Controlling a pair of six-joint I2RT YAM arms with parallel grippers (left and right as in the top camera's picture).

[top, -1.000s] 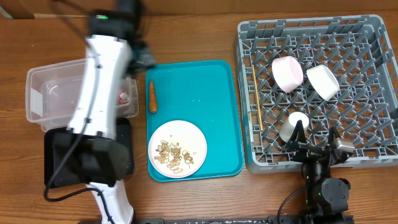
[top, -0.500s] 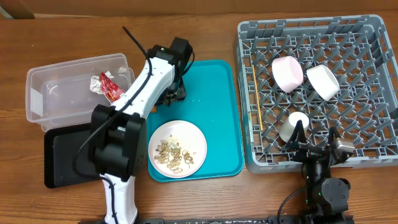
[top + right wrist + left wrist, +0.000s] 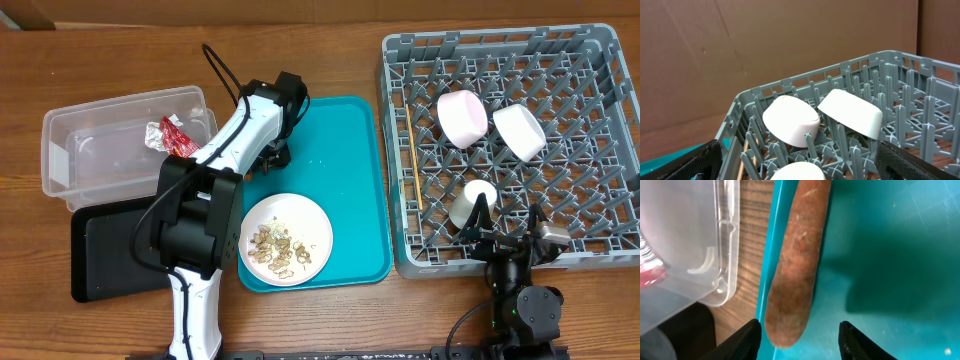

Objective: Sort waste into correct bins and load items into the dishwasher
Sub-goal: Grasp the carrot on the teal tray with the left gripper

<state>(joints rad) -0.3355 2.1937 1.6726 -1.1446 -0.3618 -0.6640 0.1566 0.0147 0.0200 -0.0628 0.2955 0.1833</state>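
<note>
Two arms share a wooden table point(image 3: 330, 50). From the lower left, the left arm stretches up to the teal tray point(image 3: 340, 170). The left gripper point(image 3: 800, 327) is half open astride the carrot point(image 3: 797, 265), which lies along the tray's left rim. The right gripper point(image 3: 797, 150) sits released at the lower edge of the dish rack point(image 3: 600, 60), and brown cardboard point(image 3: 740, 40) stands behind the rack.

A carrot's point(image 3: 797, 265) dull, rough, speckled skin lies against a smooth teal tray point(image 3: 890, 255) of faintly shiny plastic. The tub point(image 3: 690, 235) is clear glossy plastic, the table point(image 3: 320, 50) grained wood, the rack point(image 3: 500, 38) matt grey plastic, and its bowls point(image 3: 790, 120) smooth, softly shiny white.
</note>
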